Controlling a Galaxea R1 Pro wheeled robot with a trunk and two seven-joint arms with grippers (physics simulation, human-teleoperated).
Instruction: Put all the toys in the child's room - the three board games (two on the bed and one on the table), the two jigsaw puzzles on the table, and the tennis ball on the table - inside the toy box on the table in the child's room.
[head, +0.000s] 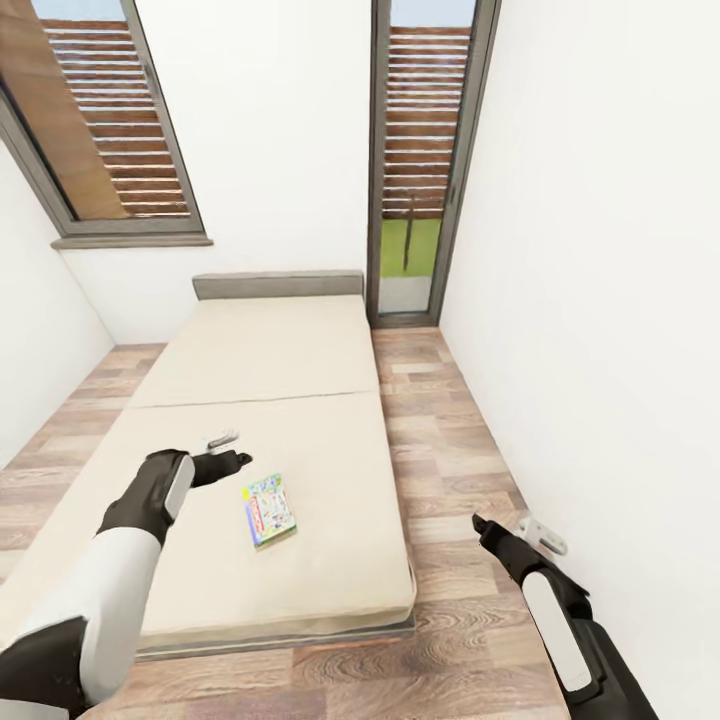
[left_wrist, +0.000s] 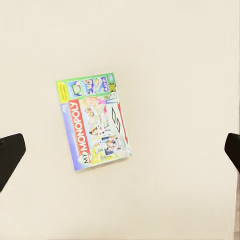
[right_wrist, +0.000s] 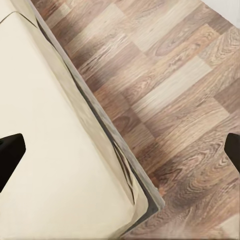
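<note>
One board game (head: 269, 510), a flat box with blue edges, cartoon art and a red Monopoly logo, lies flat on the near half of the bed (head: 260, 350). My left gripper (head: 228, 450) hovers open just left of and beyond it, above the mattress. In the left wrist view the board game (left_wrist: 95, 122) lies below the open left gripper (left_wrist: 120, 152), fingertips (left_wrist: 10, 155) wide apart. My right gripper (head: 515, 530) hangs open over the wood floor beside the bed's right side. In its wrist view the right gripper (right_wrist: 120, 155) is beside the mattress edge (right_wrist: 50, 150). The table and toy box are out of view.
A strip of wood-plank floor (head: 450, 450) runs between the bed and the white right wall (head: 600, 300). A tall glass door (head: 420, 160) stands to the right of the bed's head, and a slatted window (head: 100, 120) at the back left. Floor (right_wrist: 175, 75) shows beside the bed frame.
</note>
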